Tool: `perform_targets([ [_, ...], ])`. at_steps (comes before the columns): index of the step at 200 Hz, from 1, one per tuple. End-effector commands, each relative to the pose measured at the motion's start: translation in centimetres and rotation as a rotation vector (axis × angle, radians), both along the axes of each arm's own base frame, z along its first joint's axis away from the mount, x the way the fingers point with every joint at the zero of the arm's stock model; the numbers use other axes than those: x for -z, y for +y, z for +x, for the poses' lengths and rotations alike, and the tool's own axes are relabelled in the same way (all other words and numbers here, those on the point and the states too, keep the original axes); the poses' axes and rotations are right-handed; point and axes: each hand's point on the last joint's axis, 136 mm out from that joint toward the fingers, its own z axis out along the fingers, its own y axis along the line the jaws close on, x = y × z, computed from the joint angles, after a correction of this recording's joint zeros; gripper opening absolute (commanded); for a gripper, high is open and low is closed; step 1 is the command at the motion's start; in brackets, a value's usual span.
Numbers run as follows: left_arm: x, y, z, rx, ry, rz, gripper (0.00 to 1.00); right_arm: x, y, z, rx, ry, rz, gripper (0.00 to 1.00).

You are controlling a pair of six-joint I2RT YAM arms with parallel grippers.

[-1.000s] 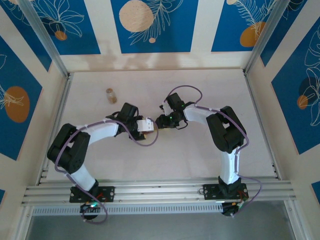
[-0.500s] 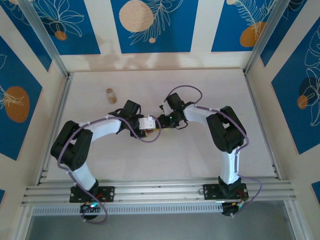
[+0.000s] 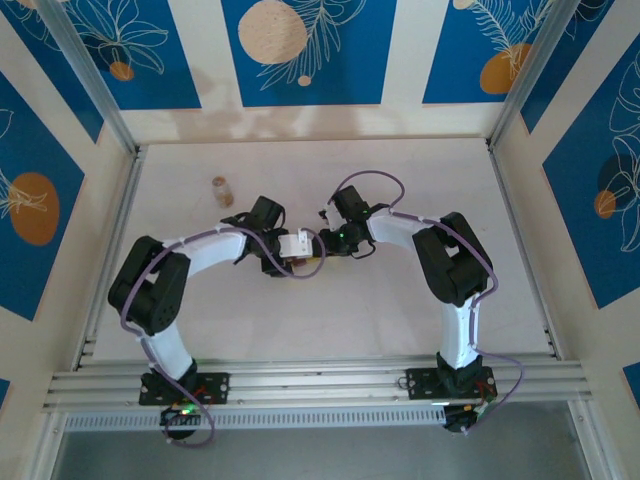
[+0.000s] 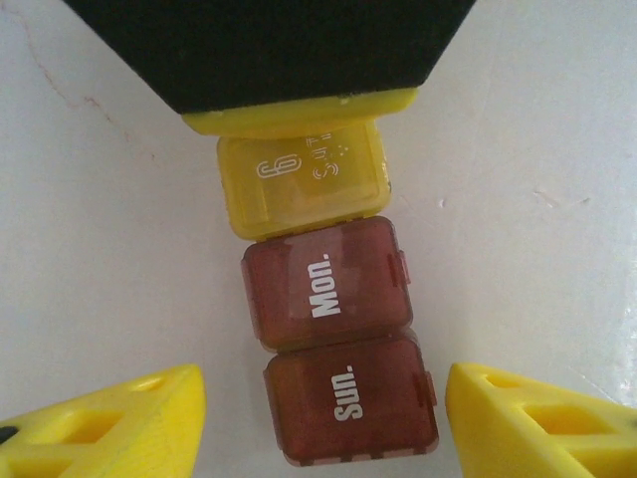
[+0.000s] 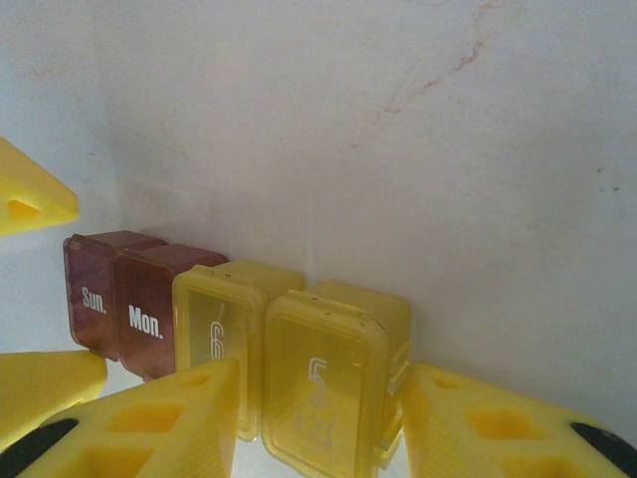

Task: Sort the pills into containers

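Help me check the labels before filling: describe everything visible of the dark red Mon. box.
The Mon. box is a small square compartment of translucent dark red plastic with rounded corners, its lid shut and printed Mon. in white, a small tab on one edge. It lies flat on the white table, joined between the Sun. box and a yellow box.

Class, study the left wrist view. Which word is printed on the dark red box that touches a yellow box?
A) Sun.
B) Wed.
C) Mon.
C: the dark red Mon. box sits directly against the yellow box, while the Sun. box lies on its other side, away from the yellow.
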Motion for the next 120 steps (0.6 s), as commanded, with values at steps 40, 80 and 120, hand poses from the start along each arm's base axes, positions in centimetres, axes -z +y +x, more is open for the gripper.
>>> perform_targets([
  [40, 0.33, -0.21, -0.22, 0.012, 0.043, 0.019, 0.58, 2.06, -0.95, -1.66, -0.010, 0.056, -0.077, 0.44],
  [80, 0.18, -0.47, -0.33, 0.020, 0.055, 0.011, 0.52, 2.12, -1.02, -1.66, -0.010, 0.056, -0.082, 0.44],
  [120, 0.75, -0.10, -0.40, 0.020, 0.060, 0.031, 0.57, 2.22, -1.13, -1.67, -0.009, 0.057, -0.089, 0.43],
])
